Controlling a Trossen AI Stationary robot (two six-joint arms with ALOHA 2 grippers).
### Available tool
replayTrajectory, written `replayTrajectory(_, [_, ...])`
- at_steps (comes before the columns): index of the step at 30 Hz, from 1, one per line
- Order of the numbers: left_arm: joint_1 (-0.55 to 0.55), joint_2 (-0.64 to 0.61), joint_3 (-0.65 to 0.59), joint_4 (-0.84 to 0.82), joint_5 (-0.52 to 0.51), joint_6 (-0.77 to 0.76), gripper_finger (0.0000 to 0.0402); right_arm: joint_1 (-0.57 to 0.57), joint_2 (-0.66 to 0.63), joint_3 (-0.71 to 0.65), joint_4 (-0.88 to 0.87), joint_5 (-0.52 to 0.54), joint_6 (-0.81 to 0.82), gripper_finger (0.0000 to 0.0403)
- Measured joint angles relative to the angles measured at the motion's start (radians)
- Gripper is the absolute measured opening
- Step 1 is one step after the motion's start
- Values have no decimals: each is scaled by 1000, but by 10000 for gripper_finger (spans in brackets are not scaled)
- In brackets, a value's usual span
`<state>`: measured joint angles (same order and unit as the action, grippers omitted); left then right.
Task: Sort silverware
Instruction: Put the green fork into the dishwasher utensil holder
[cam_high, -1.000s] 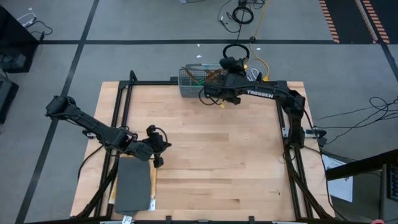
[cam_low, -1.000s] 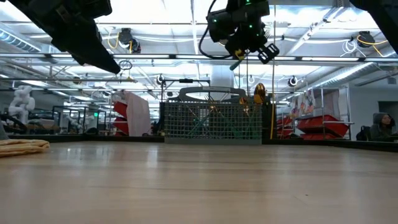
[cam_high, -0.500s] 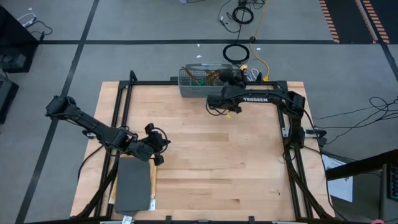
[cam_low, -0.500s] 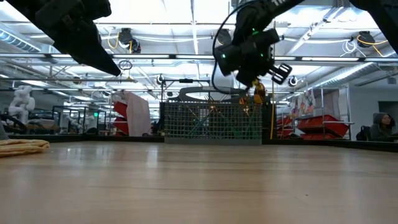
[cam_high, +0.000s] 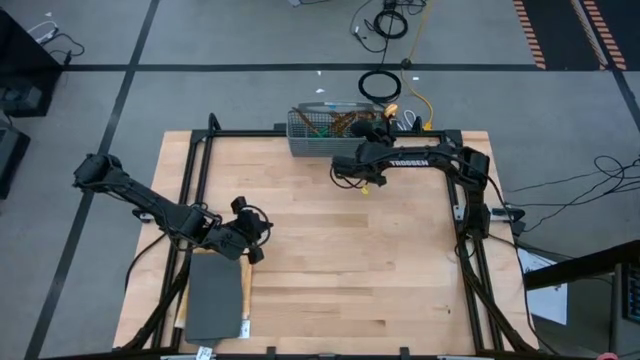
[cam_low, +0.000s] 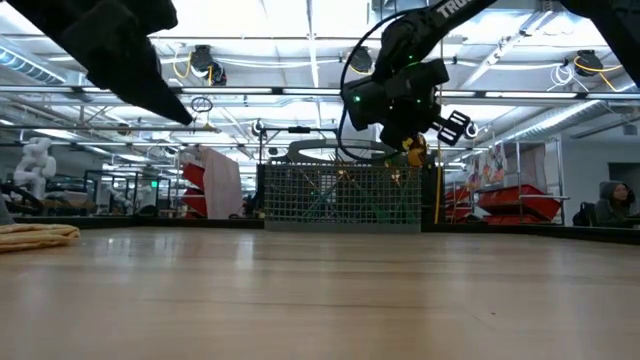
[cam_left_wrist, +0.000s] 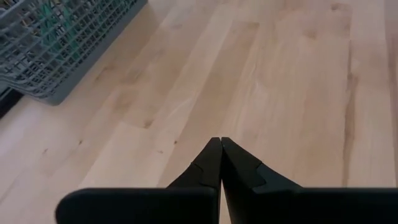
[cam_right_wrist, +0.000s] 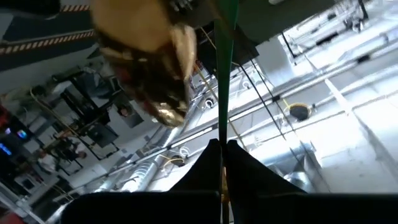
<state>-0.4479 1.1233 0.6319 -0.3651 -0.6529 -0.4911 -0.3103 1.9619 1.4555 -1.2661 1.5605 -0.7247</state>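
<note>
Table (cam_high: 330, 260): a pale wooden top seen from above, framed by black rails.
Caddy (cam_high: 325, 130): a grey mesh basket at the table's 12 o'clock edge; the high view shows silverware (cam_high: 335, 124) with teal handles and gold heads standing inside.
Right gripper (cam_high: 364, 184): at about 1 o'clock on the table, just in front of the caddy, raised above the wood.
Right gripper, grip: fingers clamped on a utensil (cam_right_wrist: 226, 56) with a slim green handle; only the right wrist view shows the handle running out from between the fingertips, with a blurred gold head near it against the ceiling lights.
Low view adds: the right gripper (cam_low: 420, 140) hangs above the caddy's rim, a gold glint (cam_low: 414, 148) beside it.
Left gripper (cam_high: 256, 258): at about 8 o'clock, near a dark grey mat (cam_high: 213, 300).
Left gripper, grip: the left wrist view shows its fingers (cam_left_wrist: 208, 168) pressed together with nothing between them, above bare wood.
Left wrist view adds: the caddy (cam_left_wrist: 56, 43) lies well apart from that gripper.
</note>
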Motion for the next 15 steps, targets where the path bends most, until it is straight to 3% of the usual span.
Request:
replayTrajectory(8, [-1,0,0,-104,0,-2,11,-4,15,0,-24,-16,-40,0])
replayTrajectory(15, [-6,-33,0,-89,9,-27,11,-2,15,0,-102,-62,-104,0])
